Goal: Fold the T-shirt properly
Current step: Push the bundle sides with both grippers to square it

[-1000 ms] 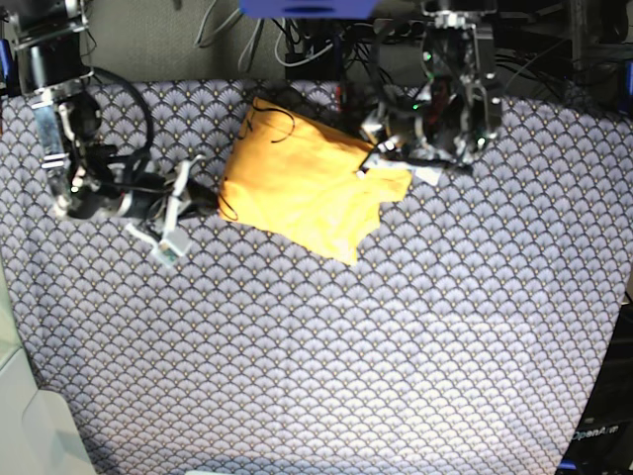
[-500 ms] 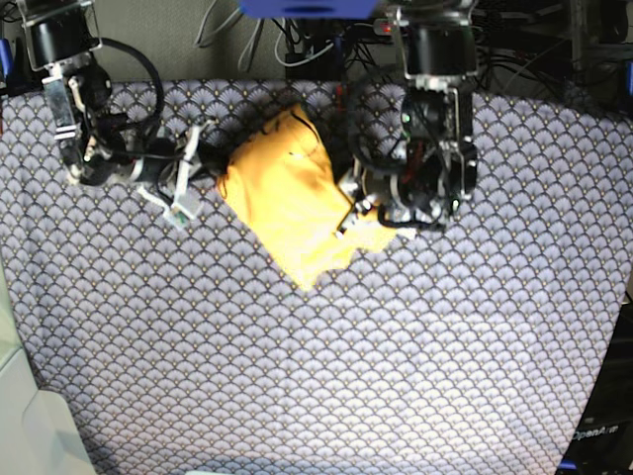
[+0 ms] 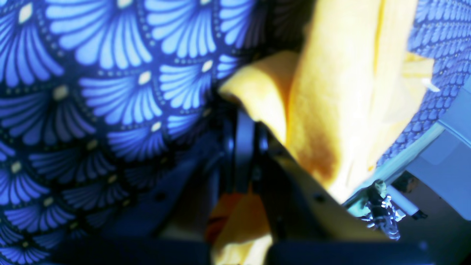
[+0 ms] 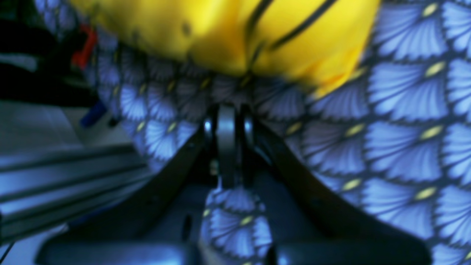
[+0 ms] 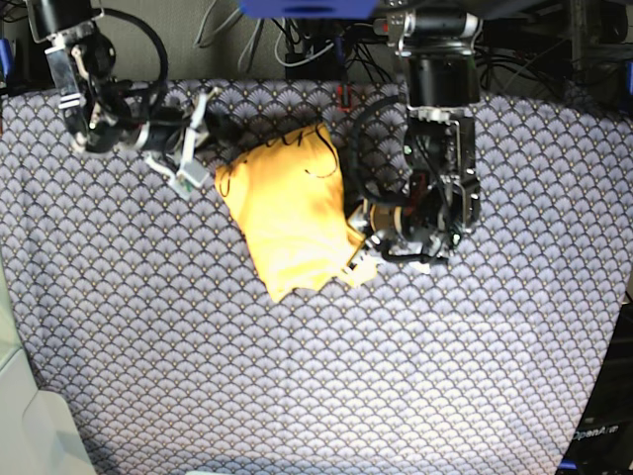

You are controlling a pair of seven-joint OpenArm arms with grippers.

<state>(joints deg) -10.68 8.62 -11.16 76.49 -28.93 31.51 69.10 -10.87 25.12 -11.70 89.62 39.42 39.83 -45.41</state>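
Base view: T-shirt (image 5: 292,223) runs diagonally between clenched right end effector (image 5: 210,148) and left end effector (image 5: 364,240) grasping its edge

A blue-grey cloth printed with fan-shaped scales (image 5: 326,376) covers the whole surface. Tangled black cables (image 5: 316,45) crowd the edge at 12 o'clock; a pale panel (image 5: 25,426) sits at 8 o'clock.

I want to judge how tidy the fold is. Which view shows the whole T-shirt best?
The base view: the T-shirt lies there in full outline on the patterned cloth, bunched between both arms. The left wrist view shows only a close fold of its fabric at the shut left gripper. The right wrist view shows a blurred yellow edge.
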